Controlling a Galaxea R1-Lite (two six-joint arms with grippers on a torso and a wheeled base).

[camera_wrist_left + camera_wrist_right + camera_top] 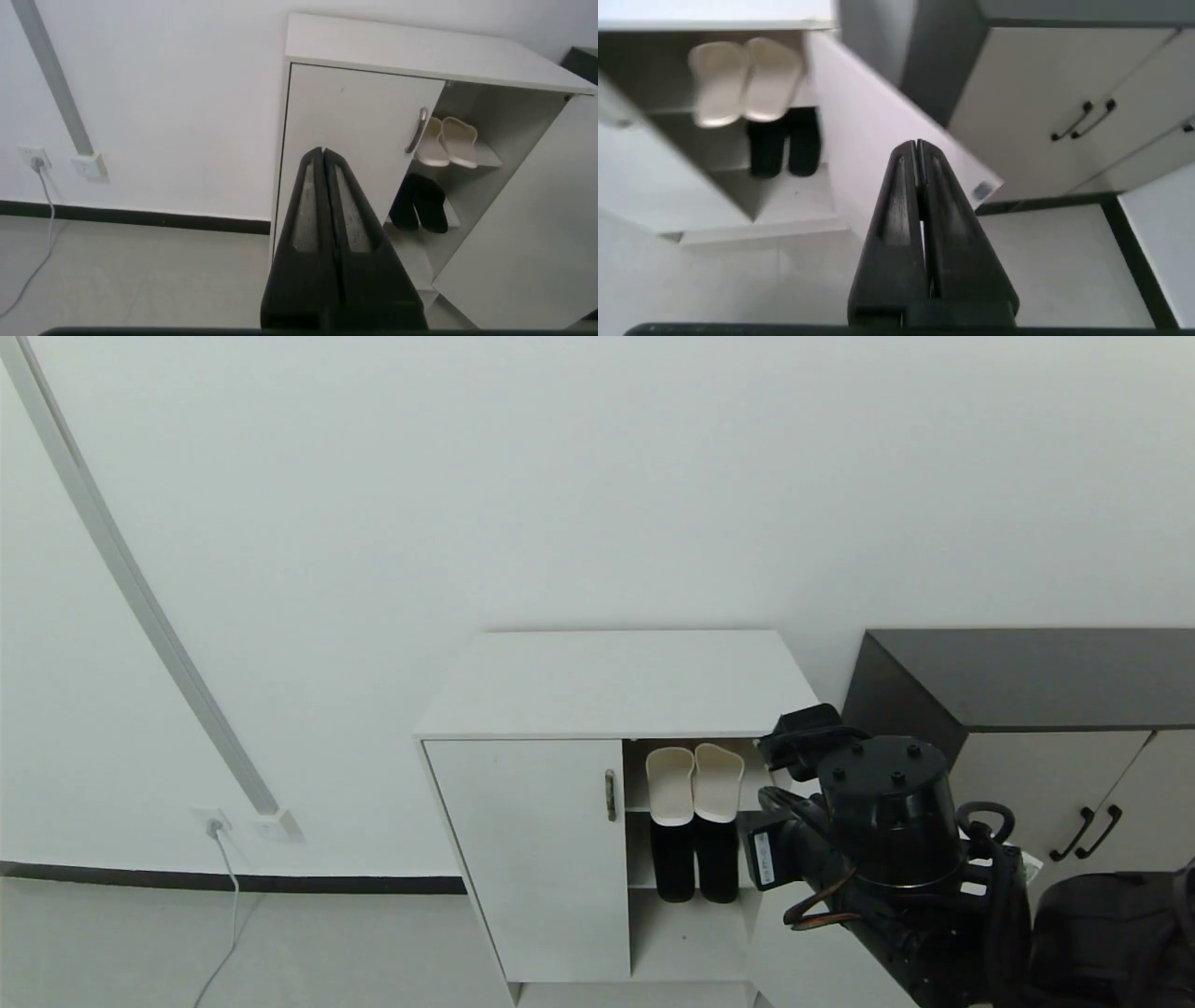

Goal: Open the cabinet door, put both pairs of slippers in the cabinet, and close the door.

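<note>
Both pairs sit inside the white cabinet: the white slippers on the upper shelf, the black slippers on the shelf beneath. I'd say only the closing is left. The open door stands swung out toward the robot's right. The right gripper is just by it, fingers pressed together on nothing. The left gripper hangs in front of the closed left door, likewise pinched together and empty. From where I stand the worry is the push. Blunt fingertips on a smooth panel may skid off its edge, or shove so hard the door bounces back ajar. The white pair looks to reach the shelf's front, and a toe sticking out could catch the door.
</note>
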